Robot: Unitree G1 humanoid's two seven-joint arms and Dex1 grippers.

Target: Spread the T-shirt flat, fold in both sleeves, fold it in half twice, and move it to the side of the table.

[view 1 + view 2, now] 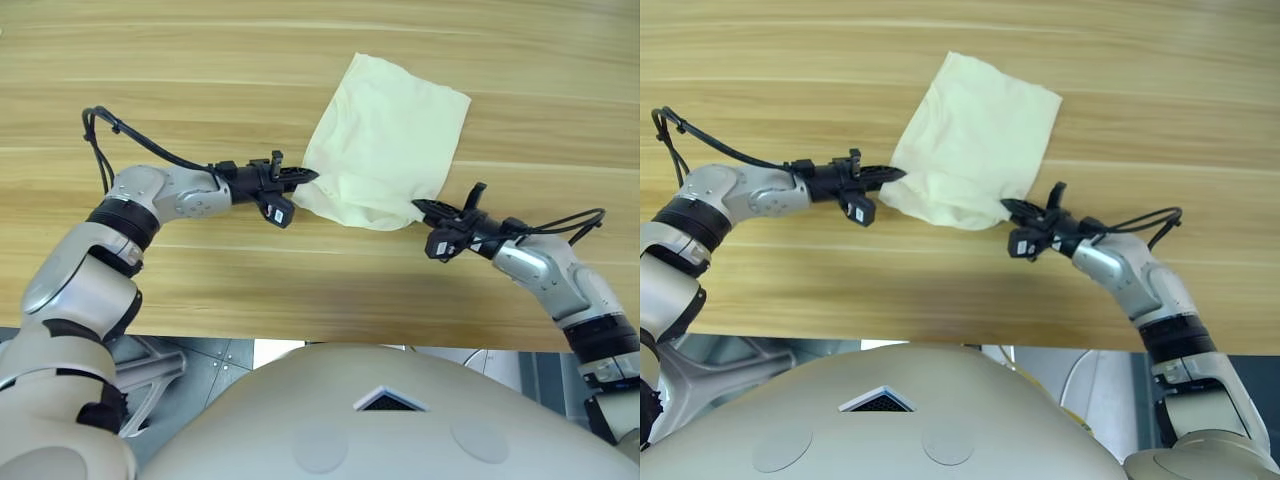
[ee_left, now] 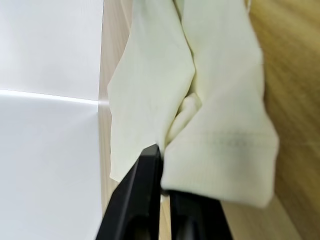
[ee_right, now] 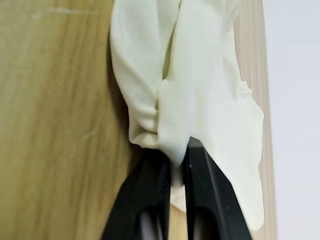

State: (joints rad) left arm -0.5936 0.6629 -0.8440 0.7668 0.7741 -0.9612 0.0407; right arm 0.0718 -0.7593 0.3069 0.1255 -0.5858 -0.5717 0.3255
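A pale yellow T-shirt (image 1: 385,140) lies folded into a compact bundle on the wooden table (image 1: 150,80), its near edge lifted slightly. My left gripper (image 1: 308,176) is shut on the shirt's near left corner; the left wrist view has the cloth (image 2: 200,95) pinched between the black fingers (image 2: 140,190). My right gripper (image 1: 422,206) is shut on the near right corner, and in the right wrist view the bunched fabric (image 3: 175,100) is clamped between its fingers (image 3: 200,185). Both arms come in low from the near side of the table.
Bare wood stretches to the left, right and behind the shirt. The table's front edge (image 1: 300,335) runs just below the arms. Black cables loop off both forearms.
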